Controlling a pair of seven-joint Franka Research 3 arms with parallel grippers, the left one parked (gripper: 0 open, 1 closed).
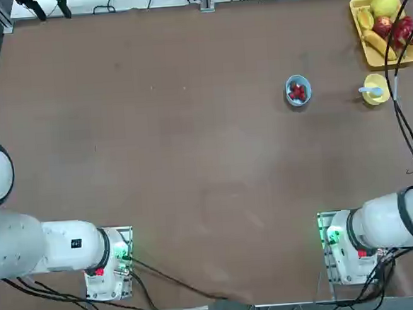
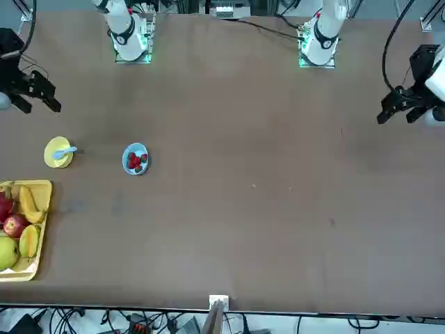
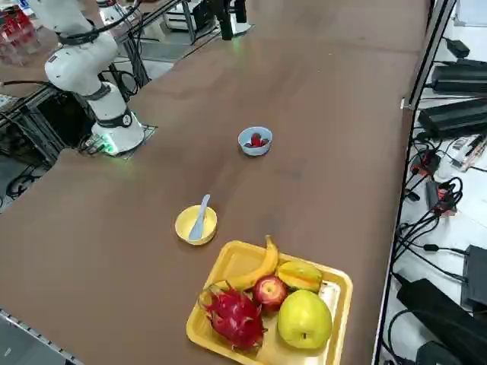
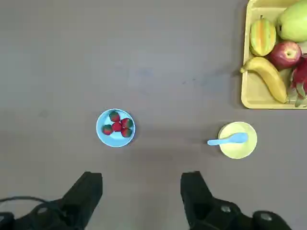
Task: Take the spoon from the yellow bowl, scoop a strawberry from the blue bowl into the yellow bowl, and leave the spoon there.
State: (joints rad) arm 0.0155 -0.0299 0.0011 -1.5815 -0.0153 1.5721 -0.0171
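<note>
Spoon (image 4: 231, 139) found in the yellow bowl (image 4: 244, 150); claw (image 4: 141, 184) released and empty; scooping and return outstanding.

Two small bowls (image 4: 249, 151), one spoon (image 4: 235, 138), five strawberries (image 4: 116, 126), one yellow tray (image 4: 256, 100) and five larger fruits (image 4: 285, 54).

Spoon (image 1: 373, 91) lies in the yellow bowl (image 1: 382, 98).

Bare brown tabletop (image 1: 190, 128) separates the small round light-blue bowl (image 1: 298, 90) from the small round yellow bowl (image 1: 375, 89), a passable gap. The pale blue plastic spoon's handle (image 1: 364, 89) juts into it; the rectangular yellow fruit tray (image 1: 370, 57) blocks the yellow bowl's far side.
</note>
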